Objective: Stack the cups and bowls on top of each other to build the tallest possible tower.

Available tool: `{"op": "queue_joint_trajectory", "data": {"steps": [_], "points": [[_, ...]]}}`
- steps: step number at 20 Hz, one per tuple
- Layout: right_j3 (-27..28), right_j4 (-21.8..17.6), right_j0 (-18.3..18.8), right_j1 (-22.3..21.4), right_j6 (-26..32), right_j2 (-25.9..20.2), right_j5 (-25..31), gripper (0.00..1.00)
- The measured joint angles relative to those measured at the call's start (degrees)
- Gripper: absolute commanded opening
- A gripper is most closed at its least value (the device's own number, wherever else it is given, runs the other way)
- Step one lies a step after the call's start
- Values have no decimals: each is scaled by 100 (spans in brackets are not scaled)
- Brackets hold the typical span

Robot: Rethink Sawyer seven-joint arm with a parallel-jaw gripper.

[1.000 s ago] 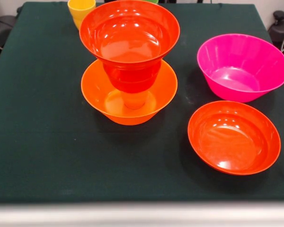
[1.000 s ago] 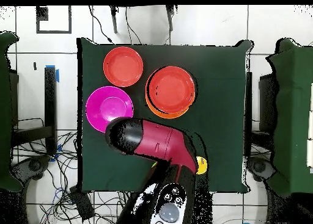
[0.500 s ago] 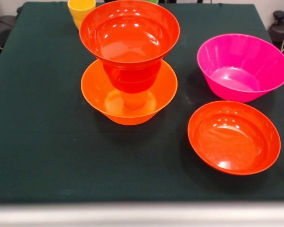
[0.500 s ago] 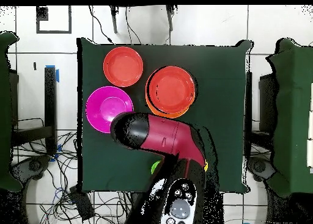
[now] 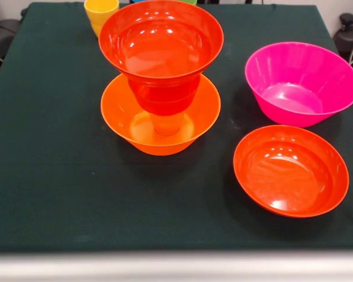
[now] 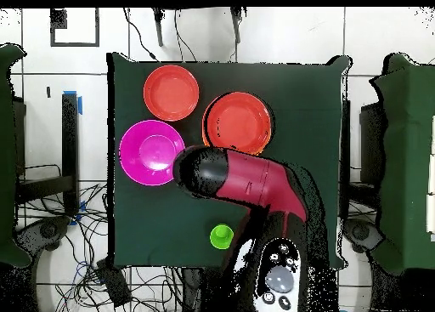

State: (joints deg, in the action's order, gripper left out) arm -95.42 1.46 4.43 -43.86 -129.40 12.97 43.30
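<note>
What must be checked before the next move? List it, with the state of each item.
1. Tower standing: top bowl sits level on a cup inside the orange bowl: ok.
2. Spare red bowl upright, touching nothing: ok.
3. Pink bowl upright and empty: ok.
4. Green cup standing alone, open to a grasp: ok.
5. Yellow cup behind the tower, partly hidden: cannot tell.
6. Claw open or shut: cannot tell; the arm hides it.
</note>
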Motion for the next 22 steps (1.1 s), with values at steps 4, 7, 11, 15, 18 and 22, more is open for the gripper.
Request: {"op": "queue_joint_trajectory", "data": {"steps": [4,7,11,15,18,22], "points": [[131,-117,179,24,0,-117,23,0],[228,-194,302,32,0,-215,58,0],[383,-298,476,41,0,-372,175,0],[589,-413,661,43,0,-524,414,0],[714,-474,757,44,0,-637,535,0],[758,-500,792,38,0,-717,585,0]]}}
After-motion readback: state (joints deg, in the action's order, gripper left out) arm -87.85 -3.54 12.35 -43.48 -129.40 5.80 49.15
